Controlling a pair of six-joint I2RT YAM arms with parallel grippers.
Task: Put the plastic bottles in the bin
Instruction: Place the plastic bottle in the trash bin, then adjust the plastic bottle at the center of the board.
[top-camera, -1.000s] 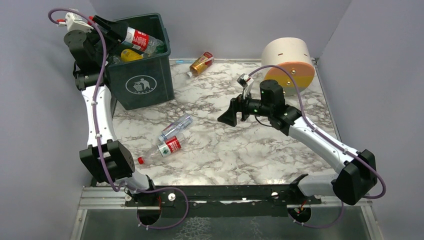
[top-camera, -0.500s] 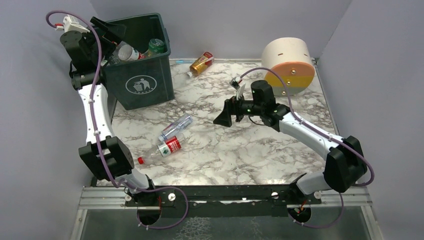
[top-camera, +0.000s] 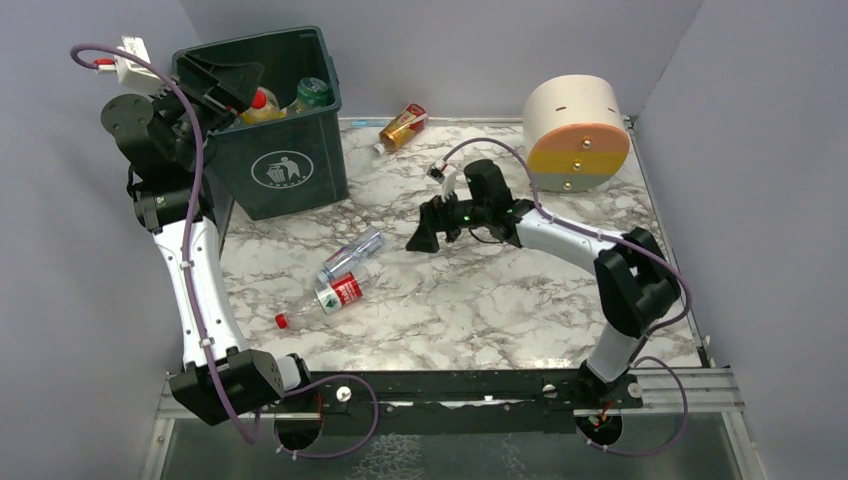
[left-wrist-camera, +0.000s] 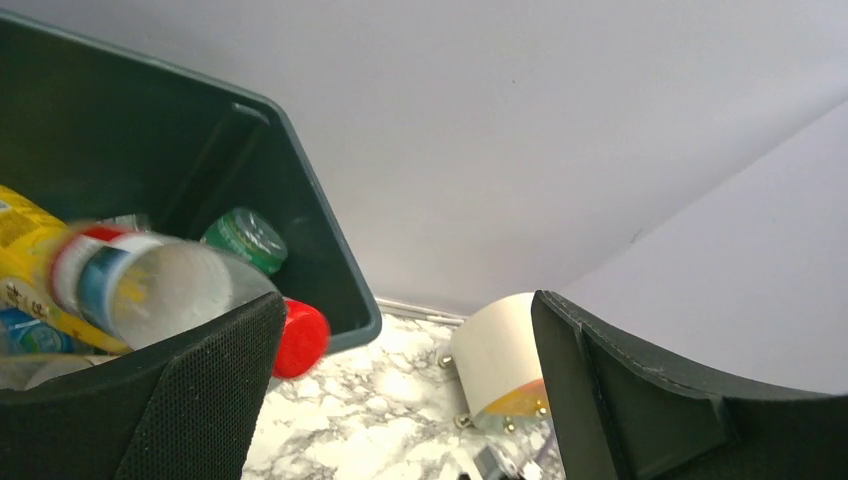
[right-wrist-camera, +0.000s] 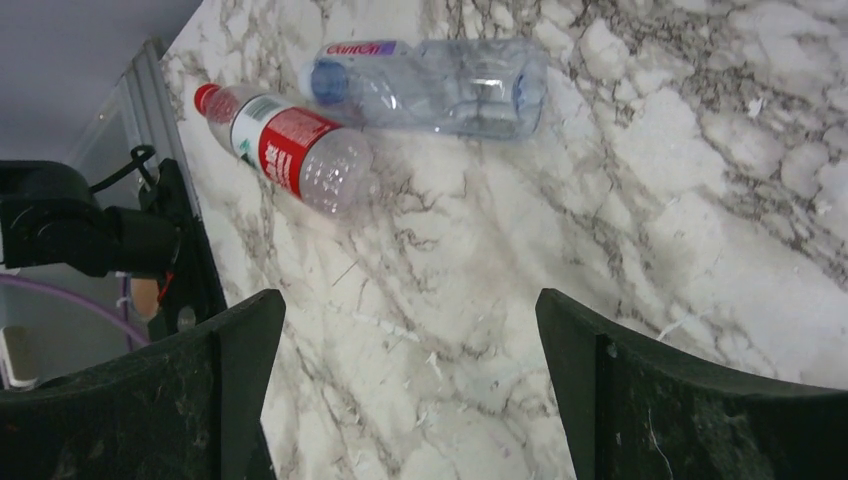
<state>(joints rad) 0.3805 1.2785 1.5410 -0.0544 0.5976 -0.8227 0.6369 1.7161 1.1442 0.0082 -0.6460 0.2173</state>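
Top view: tall dark green rectangular plastic bin, bench's far-left corner. Three small plastic bottles lie on the bench: amber bottle by far edge, clear blue-labelled bottle, clear red-labelled bottle. Long axes diagonal, caps toward near-left.
Left wrist: left gripper spread, empty, over bin holding more bottles.
Right wrist: right gripper spread, empty, above bare bench, right of both clear bottles.
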